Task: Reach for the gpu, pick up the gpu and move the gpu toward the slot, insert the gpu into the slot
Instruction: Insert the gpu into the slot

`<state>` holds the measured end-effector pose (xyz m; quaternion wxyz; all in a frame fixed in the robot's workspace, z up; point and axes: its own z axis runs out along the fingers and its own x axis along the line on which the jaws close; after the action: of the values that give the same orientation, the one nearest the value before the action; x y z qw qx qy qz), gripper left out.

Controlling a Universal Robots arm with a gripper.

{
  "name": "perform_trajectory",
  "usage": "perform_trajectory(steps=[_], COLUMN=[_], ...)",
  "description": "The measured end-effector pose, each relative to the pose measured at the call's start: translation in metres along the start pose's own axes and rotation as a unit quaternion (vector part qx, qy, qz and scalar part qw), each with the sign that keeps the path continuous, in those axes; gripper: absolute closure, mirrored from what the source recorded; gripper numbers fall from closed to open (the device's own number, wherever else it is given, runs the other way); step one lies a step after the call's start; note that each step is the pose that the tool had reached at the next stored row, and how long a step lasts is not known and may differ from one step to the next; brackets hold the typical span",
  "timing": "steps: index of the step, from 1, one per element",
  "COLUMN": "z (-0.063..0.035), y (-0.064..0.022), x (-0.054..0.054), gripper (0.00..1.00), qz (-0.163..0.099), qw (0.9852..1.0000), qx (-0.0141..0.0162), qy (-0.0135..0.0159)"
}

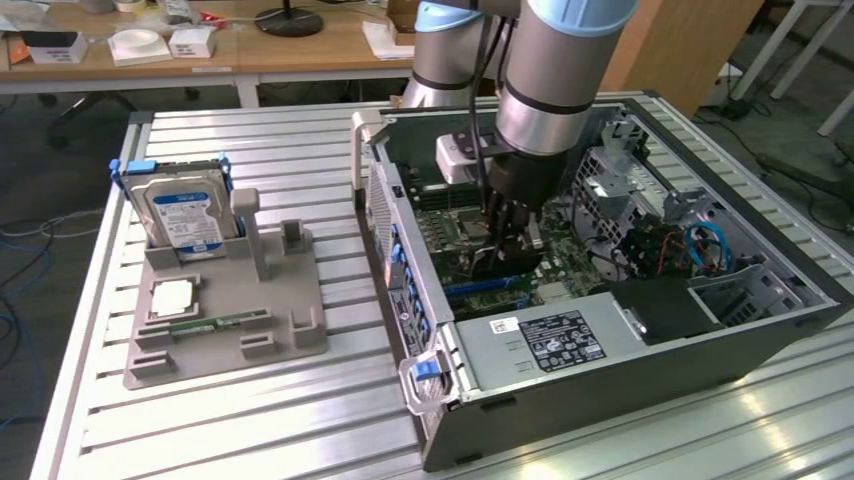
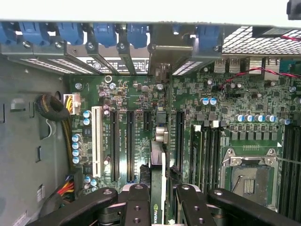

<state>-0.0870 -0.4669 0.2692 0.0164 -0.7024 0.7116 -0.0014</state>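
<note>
The black two-fingered claw (image 1: 507,262) is seen lowered inside the open grey computer tower case (image 1: 694,365), which lies on its side on the ribbed aluminium surface (image 1: 307,150). In the wrist view the claw (image 2: 159,200) is closed on the thin dark green-grey gpu card (image 2: 158,174), which is seen edge-on between the two black fingers (image 2: 136,202). The card is held upright over the green motherboard (image 2: 141,94), its lower edge lined up with one of the long black expansion slots (image 2: 179,136) or the gap just beside it; whether the card is already seated cannot be told. A white slot (image 2: 97,141) is seen further along the same row, with blue retention clips (image 2: 103,33) along the case's rear edge. The empty silver processor socket (image 2: 249,176) is located near the card, on the other side from the white slot.

In the exterior view, a grey moulded parts holder (image 1: 227,320) is placed on the surface at the exterior view's left, well apart from the case. A boxy silver hard drive with blue-white label (image 1: 184,215) is stood upright in it, and a small green memory stick (image 1: 220,322) is laid flat near its middle.
</note>
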Motion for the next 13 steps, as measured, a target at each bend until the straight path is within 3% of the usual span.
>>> perform_trajectory(steps=[13], z=[0.0048], y=[0.0005], x=[-0.0001], gripper=[0.74], qz=[0.000], qw=[1.0000], qx=[0.0000], qy=[-0.0001])
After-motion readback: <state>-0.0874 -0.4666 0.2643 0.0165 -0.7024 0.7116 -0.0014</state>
